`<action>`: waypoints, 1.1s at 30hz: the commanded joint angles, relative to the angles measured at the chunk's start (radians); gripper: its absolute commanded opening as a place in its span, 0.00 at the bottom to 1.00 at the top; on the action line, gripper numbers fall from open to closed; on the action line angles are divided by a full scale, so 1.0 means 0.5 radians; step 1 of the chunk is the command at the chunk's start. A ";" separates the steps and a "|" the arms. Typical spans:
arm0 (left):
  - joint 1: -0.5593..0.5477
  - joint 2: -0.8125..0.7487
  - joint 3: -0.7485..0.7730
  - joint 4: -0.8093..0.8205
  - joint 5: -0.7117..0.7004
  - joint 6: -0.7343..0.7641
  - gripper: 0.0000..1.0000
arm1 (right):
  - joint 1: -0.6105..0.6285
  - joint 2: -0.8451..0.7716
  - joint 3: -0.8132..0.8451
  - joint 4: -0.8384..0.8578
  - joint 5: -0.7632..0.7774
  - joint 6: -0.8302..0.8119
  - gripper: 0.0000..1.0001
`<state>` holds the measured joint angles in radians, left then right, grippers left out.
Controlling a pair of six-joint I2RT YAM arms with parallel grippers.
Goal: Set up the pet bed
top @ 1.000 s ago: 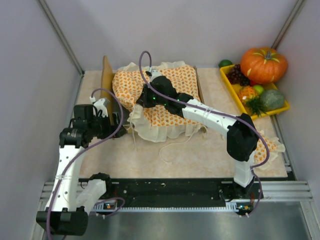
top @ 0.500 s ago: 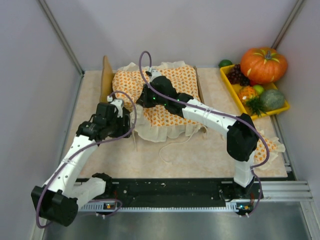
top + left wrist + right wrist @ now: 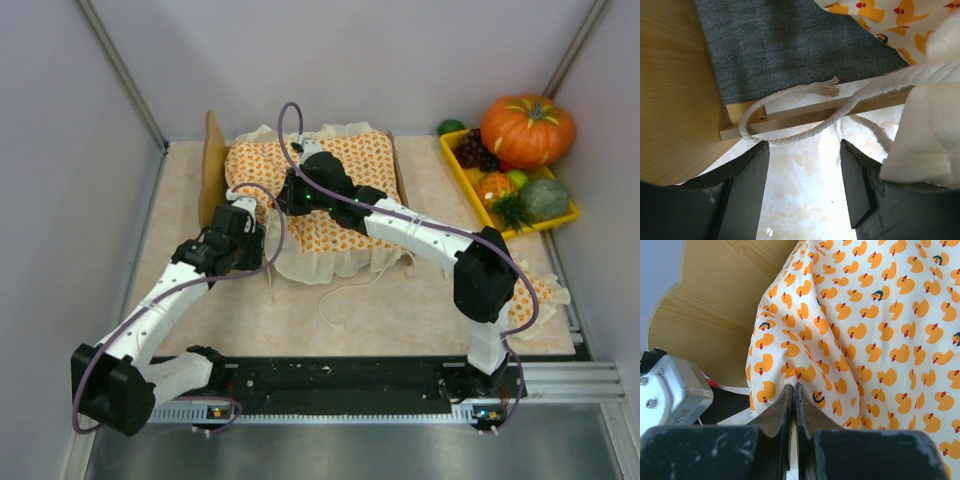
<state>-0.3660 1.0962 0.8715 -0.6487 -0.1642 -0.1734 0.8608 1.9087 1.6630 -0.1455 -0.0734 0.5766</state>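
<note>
Your left fingers (image 3: 747, 185) stand apart above the pet bed (image 3: 780, 45), where a white rope (image 3: 790, 92) loops over its rail. Your right fingers (image 3: 785, 410) are together, pinching the duck-print bedspread (image 3: 880, 340) beside the headboard (image 3: 715, 305). The bed sits just left of centre on the desk (image 3: 400, 300).

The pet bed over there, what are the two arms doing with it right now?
Two robot arms are dressing the pet bed. The right gripper is shut on the duck-print bedspread, which lies over the bed. The left gripper hangs open at a corner of the wooden frame, beside a loose white rope, and holds nothing.
</note>
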 commanded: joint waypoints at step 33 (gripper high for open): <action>-0.237 0.385 0.214 0.122 -0.528 0.043 0.16 | -0.019 -0.041 0.018 0.039 -0.025 -0.003 0.00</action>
<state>-0.4828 1.2728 0.9287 -0.6655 -0.3664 -0.1577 0.8547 1.9087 1.6627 -0.1497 -0.0769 0.5770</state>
